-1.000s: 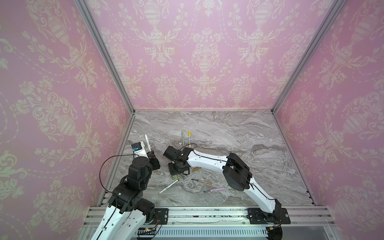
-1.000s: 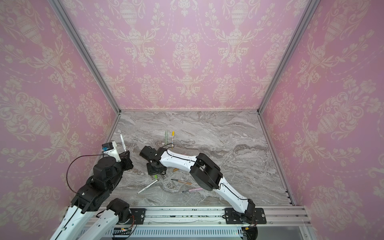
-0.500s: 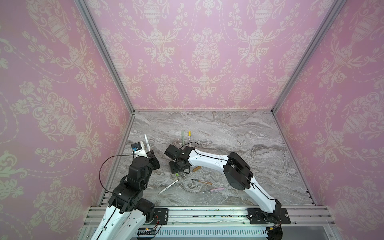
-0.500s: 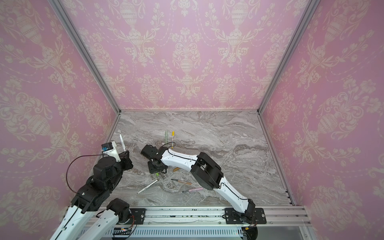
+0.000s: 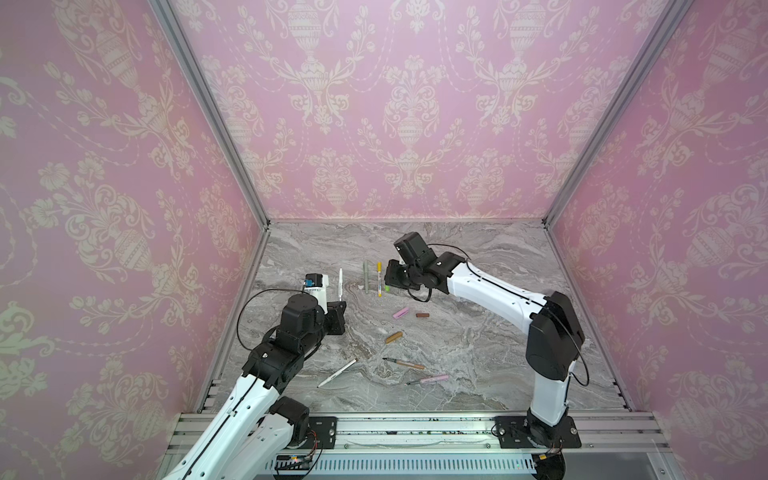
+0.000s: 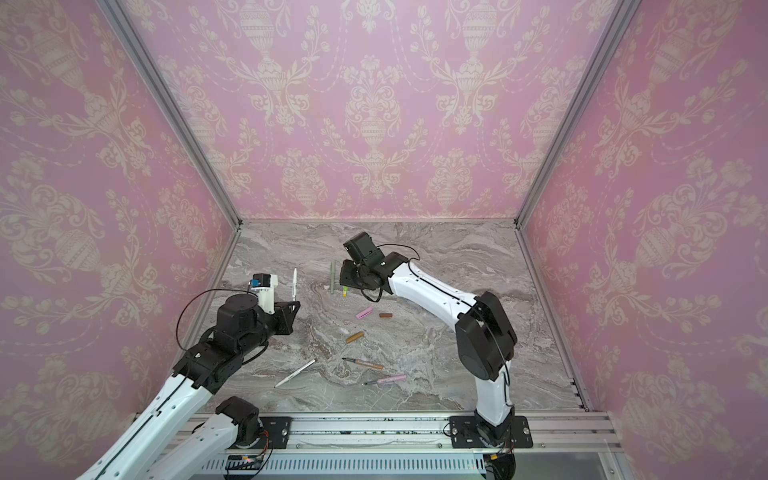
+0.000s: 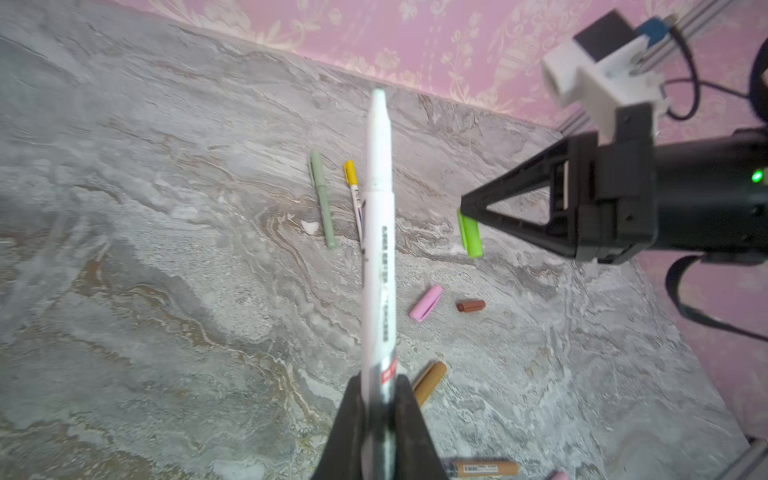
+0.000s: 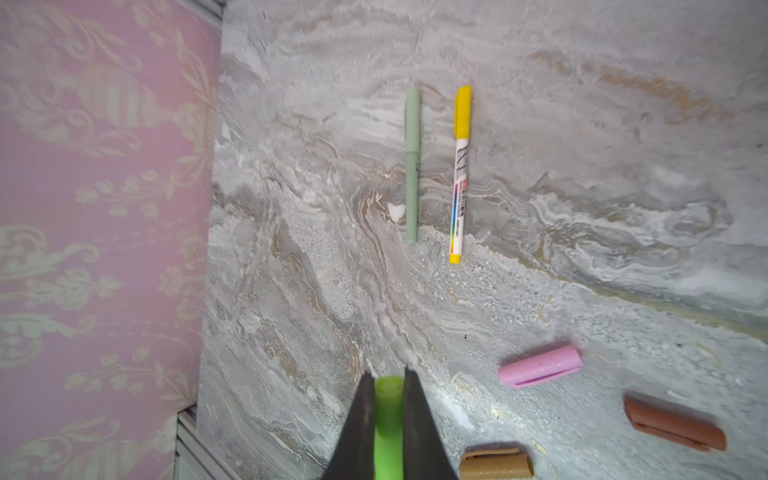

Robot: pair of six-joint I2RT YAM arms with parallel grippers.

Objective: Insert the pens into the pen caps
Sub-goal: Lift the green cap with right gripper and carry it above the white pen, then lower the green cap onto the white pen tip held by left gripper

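1. Left gripper (image 7: 376, 384): jaws clamped on the slim white printed plastic marker pen (image 7: 376, 249), held off the table left of the yellow-capped white pen (image 5: 379, 279).
2. Right gripper (image 8: 388, 374): jaws pinched on the stubby lime-green plastic cap (image 8: 388, 415), just right of that pen.

Handling: both likely light, rigid and slick. Hold the pen mid-barrel and the cap by its sides, mouth free.

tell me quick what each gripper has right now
Left gripper: shut on the white pen.
Right gripper: shut on the lime green cap.
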